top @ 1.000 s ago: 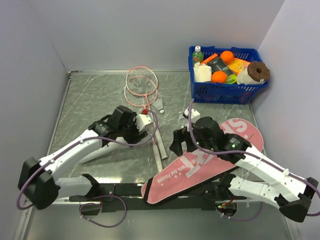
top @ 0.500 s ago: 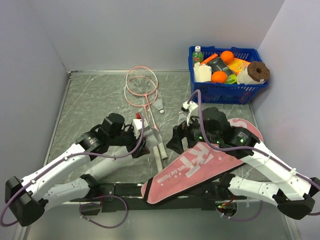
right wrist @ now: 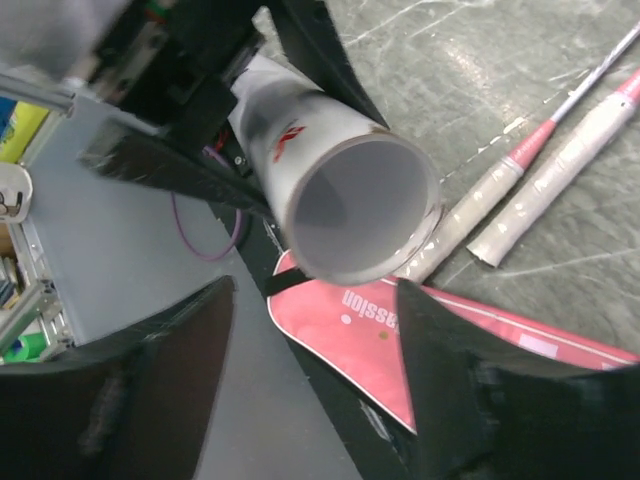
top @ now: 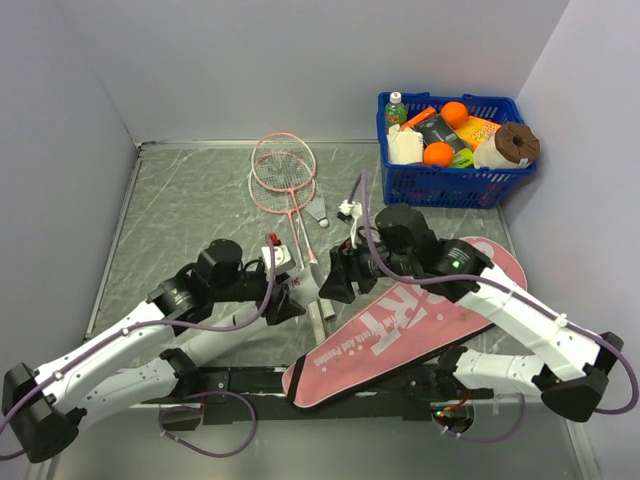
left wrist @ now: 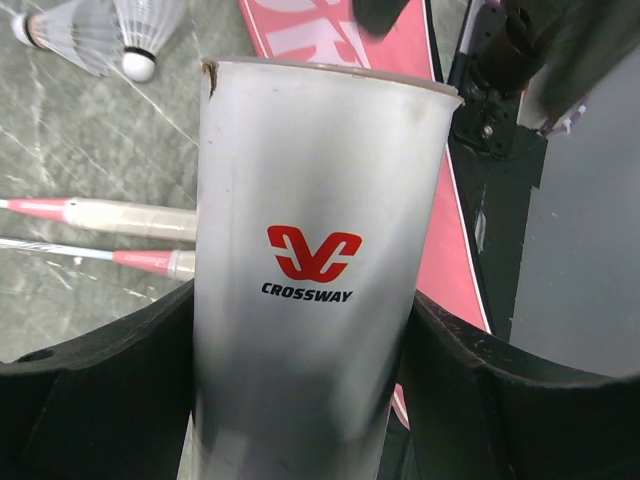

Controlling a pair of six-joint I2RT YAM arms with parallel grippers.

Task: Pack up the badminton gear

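Note:
My left gripper (top: 288, 298) (left wrist: 300, 390) is shut on the white tube (left wrist: 310, 270), marked "CROSSWAY", and holds it over the table with its open mouth (right wrist: 362, 208) facing my right gripper. My right gripper (top: 335, 285) (right wrist: 320, 385) is open and empty, its fingers a little in front of the tube's mouth. Two pink-framed rackets (top: 283, 165) lie at the back centre, their pale handles (left wrist: 120, 218) (right wrist: 560, 190) under the tube. A white shuttlecock (top: 320, 212) (left wrist: 140, 40) lies beside the shafts; a second one (left wrist: 60, 30) shows in the left wrist view. The pink bag (top: 430, 310) (right wrist: 400, 330) lies under my right arm.
A blue plastic basket (top: 450, 186) of groceries stands at the back right, against the right wall. Grey walls close the table at the back and both sides. The black base rail (top: 240, 380) runs along the near edge.
My left arm has drawn back toward the near edge with the tube. My right arm has swung left, bringing its open gripper up to the tube's mouth.

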